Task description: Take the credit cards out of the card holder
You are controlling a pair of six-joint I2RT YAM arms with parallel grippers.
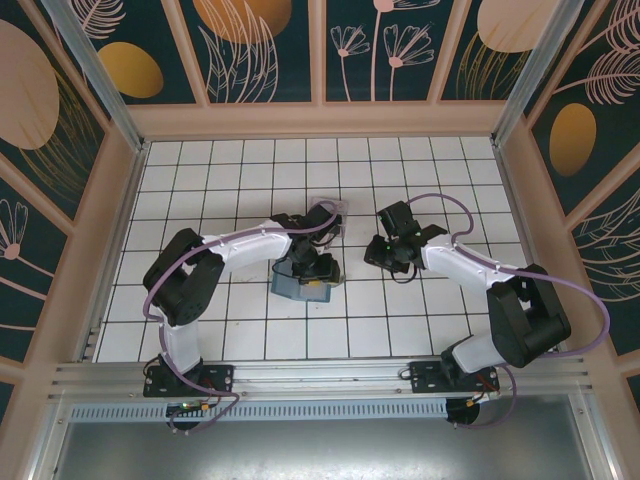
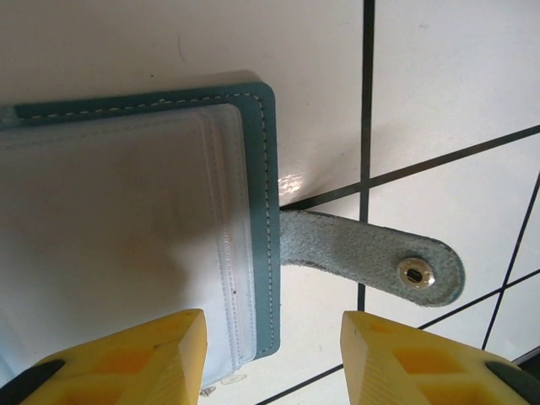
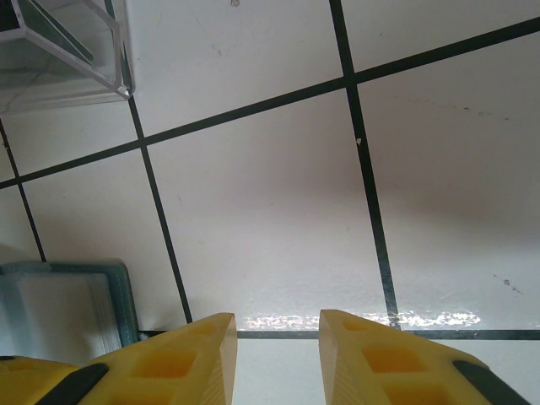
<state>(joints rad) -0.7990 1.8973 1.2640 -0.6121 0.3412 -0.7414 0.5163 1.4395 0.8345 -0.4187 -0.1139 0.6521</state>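
Observation:
The card holder (image 1: 300, 287) lies open on the tiled floor, teal-blue with clear inner pockets (image 2: 126, 236) and a suede strap with a metal snap (image 2: 413, 272) sticking out to the right. The credit cards are hidden; the pale pockets do not show whether any sit inside. My left gripper (image 1: 318, 262) (image 2: 274, 325) hovers open just over the holder's right edge, one yellow finger (image 2: 143, 359) above the pocket, the other above bare tile, nothing between them. My right gripper (image 1: 385, 252) (image 3: 277, 325) is open over bare tile, to the right of the holder's corner (image 3: 76, 308).
A clear plastic tray (image 1: 328, 212) (image 3: 67, 51) stands just beyond the card holder, behind my left gripper. White tiles with dark grout stretch around both arms. Pale wooden walls close the floor on three sides.

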